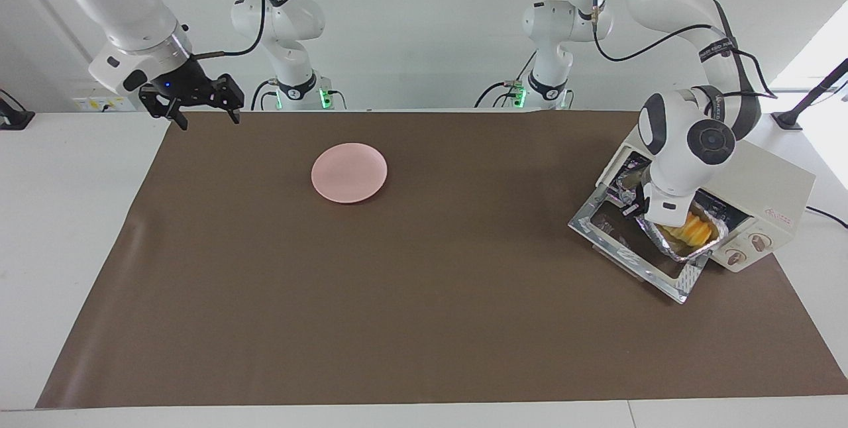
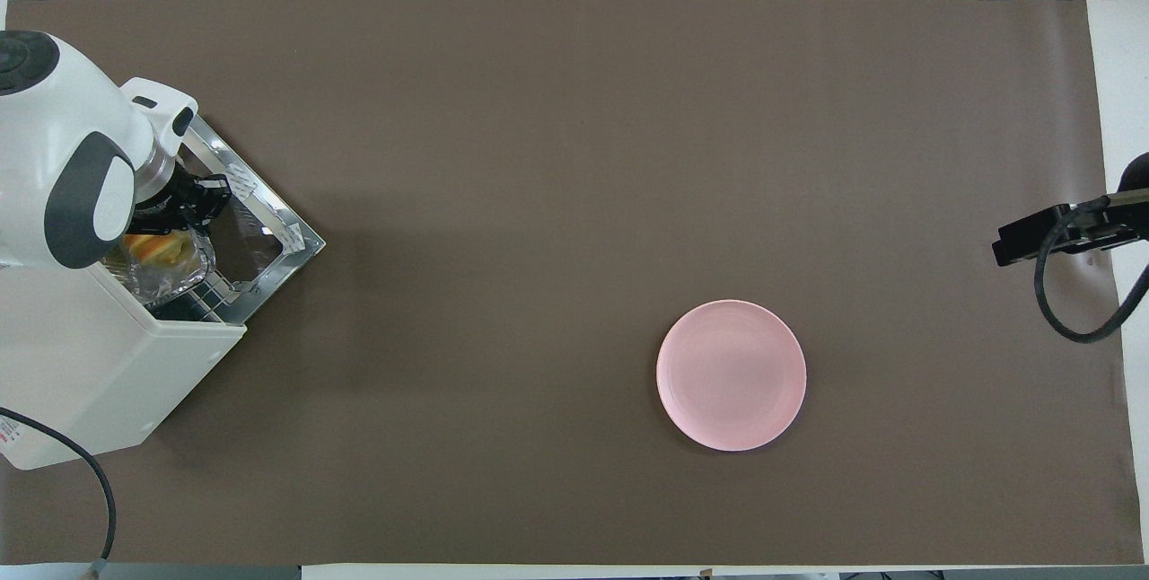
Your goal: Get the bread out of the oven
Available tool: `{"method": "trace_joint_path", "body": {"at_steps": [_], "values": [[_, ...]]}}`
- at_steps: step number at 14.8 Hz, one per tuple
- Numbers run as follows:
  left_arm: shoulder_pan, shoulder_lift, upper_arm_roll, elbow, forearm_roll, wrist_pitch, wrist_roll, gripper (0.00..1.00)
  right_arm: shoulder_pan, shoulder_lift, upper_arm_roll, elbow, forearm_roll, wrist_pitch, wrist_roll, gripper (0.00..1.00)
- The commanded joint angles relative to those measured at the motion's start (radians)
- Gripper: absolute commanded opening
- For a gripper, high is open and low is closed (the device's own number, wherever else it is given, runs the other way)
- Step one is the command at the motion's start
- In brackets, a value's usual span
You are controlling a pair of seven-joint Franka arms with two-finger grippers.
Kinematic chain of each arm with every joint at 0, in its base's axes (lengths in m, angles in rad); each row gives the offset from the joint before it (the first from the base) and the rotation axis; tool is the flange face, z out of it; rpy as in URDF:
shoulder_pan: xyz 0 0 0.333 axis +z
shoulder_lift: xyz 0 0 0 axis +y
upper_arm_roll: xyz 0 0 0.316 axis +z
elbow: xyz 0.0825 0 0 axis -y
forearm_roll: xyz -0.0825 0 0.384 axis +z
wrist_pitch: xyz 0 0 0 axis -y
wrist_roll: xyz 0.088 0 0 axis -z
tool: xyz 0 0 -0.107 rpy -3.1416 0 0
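Observation:
The cream-white oven (image 1: 782,193) stands at the left arm's end of the table, its glass door (image 1: 626,246) dropped open. The golden-yellow bread (image 1: 694,229) lies in a crinkled foil tray (image 1: 666,246) that sits partly out of the oven mouth. In the overhead view the bread (image 2: 160,250) shows under the left arm's wrist. My left gripper (image 2: 199,203) is down at the oven mouth, at the foil tray's edge beside the bread; its fingertips are hidden. My right gripper (image 1: 204,113) is open and empty, held up over the mat's edge at the right arm's end, waiting.
A round pink plate (image 1: 349,172) lies on the brown mat (image 1: 424,322) toward the right arm's end, nearer to the robots than the mat's middle. The oven's power cable (image 2: 85,472) trails off the table's edge.

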Motion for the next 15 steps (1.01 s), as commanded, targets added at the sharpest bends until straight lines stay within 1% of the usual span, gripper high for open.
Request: {"method": "trace_joint_path", "body": {"at_steps": [1,3,5,7,10,12,13,14,15], "values": [[-0.106,0.06,0.007,0.144,-0.002,-0.005,-0.016,0.0,-0.034,-0.025,0.009,-0.028,-0.002,0.007,0.005,1.0],[-0.215,0.101,0.012,0.236,-0.068,-0.008,-0.019,0.0,-0.038,-0.025,0.009,-0.03,-0.002,0.006,0.004,1.0],[-0.316,0.126,0.012,0.291,-0.075,-0.011,-0.019,0.0,-0.037,-0.025,0.008,-0.03,-0.003,0.006,0.004,1.0],[-0.404,0.143,0.012,0.311,-0.11,-0.019,-0.047,0.0,-0.038,-0.025,0.008,-0.033,-0.003,0.006,0.005,1.0],[-0.554,0.209,0.012,0.327,-0.113,-0.007,-0.11,0.0,-0.048,-0.026,0.008,-0.037,-0.003,0.007,0.011,1.0],[-0.587,0.23,0.009,0.334,-0.131,0.018,-0.148,0.0,-0.051,-0.029,0.008,-0.042,-0.002,0.007,0.013,1.0],[-0.593,0.25,0.009,0.351,-0.171,0.035,-0.157,0.0,-0.054,-0.029,0.008,-0.044,-0.002,0.007,0.011,1.0],[-0.605,0.282,0.009,0.382,-0.2,0.039,-0.162,0.0,-0.066,-0.034,0.008,-0.048,-0.002,0.007,0.011,1.0],[-0.649,0.31,0.012,0.388,-0.202,0.042,-0.171,0.0,-0.068,-0.035,0.008,-0.056,-0.002,0.009,0.013,1.0]]}}
